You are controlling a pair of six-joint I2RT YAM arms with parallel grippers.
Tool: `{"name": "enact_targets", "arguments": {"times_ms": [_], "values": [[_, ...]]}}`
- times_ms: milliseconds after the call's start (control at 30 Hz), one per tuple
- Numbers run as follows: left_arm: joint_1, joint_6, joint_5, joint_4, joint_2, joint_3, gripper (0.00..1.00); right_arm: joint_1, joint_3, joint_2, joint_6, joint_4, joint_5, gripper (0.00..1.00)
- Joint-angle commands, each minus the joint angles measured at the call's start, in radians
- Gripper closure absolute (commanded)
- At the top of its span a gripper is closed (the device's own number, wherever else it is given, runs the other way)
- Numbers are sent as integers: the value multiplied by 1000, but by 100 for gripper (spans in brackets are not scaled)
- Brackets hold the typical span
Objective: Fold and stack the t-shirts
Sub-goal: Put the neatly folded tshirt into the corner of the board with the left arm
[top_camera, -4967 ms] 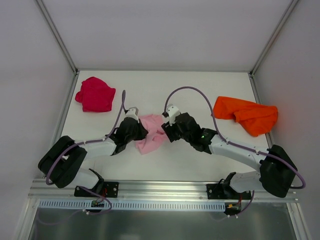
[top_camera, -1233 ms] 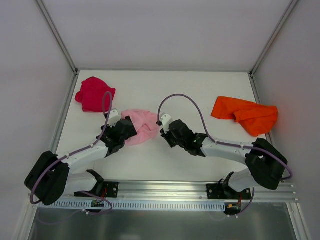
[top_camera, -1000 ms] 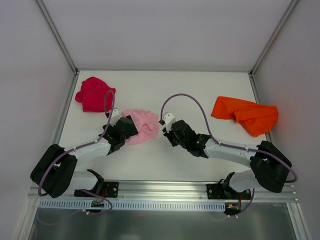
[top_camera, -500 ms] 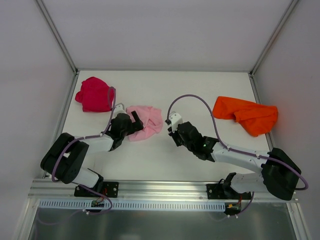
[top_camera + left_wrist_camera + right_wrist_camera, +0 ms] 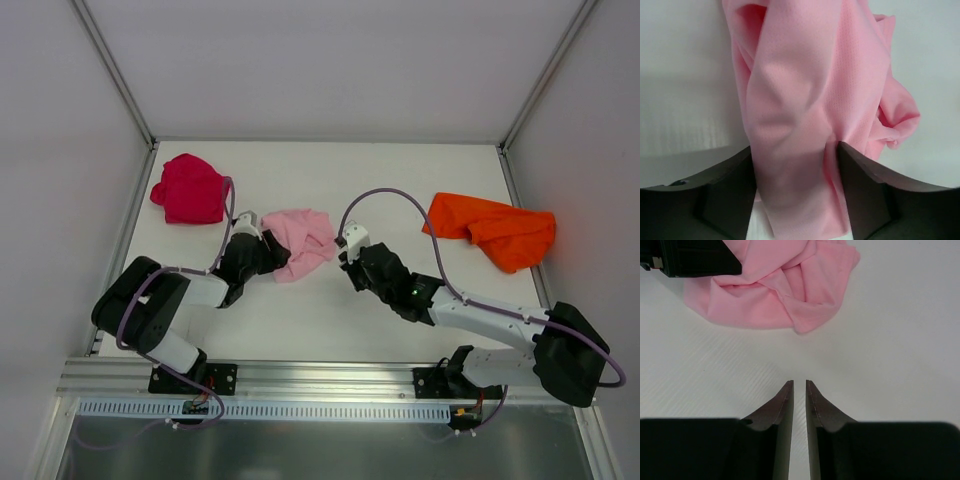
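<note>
While left fingers (image 5: 272, 256) clamp bunched pink t-shirt (image 5: 305, 242), we open clenched empty right fingers (image 5: 348, 254), pinch near corner, pull apart flat across desk (image 5: 400, 180).

My workspace: white tabletop (image 5: 400, 180), matte, faint diagonal streaks up close in right wrist view. White back wall (image 5: 330, 70) behind it. White side walls left and right. Grey metal left post (image 5: 112, 75) and right post (image 5: 548, 72) slant along back corners. Near edge: aluminium rail (image 5: 330, 375), perforated strip (image 5: 320, 409) just below, grey panel (image 5: 330, 450) lowest.
</note>
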Motion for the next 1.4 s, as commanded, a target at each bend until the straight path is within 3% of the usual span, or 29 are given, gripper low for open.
{"name": "enact_targets", "arguments": {"times_ms": [0,33,67,100,133,333,600,767,1000,1367], "values": [[24,6,126,82,69,18,47,4,-13,-57,11,14,30,81],[35,0,144,103,92,19,68,4,-14,-60,13,16,29,81],[37,-3,163,105,98,25,77,4,-17,-63,13,16,29,81],[38,-3,160,99,106,30,98,4,-19,-70,11,16,29,81],[38,-3,158,98,106,31,100,2,-21,-71,11,16,29,81],[40,27,138,81,13,27,100,4,-22,-64,10,22,19,81],[38,159,82,-248,-178,257,100,4,-34,-54,22,57,-27,81],[38,219,-69,-448,-121,473,100,19,-57,-48,26,97,-18,82],[41,342,-170,-585,-32,689,100,22,-100,-82,22,128,-18,82],[129,403,-168,-737,143,949,100,22,-139,-70,25,185,-44,82]]}}
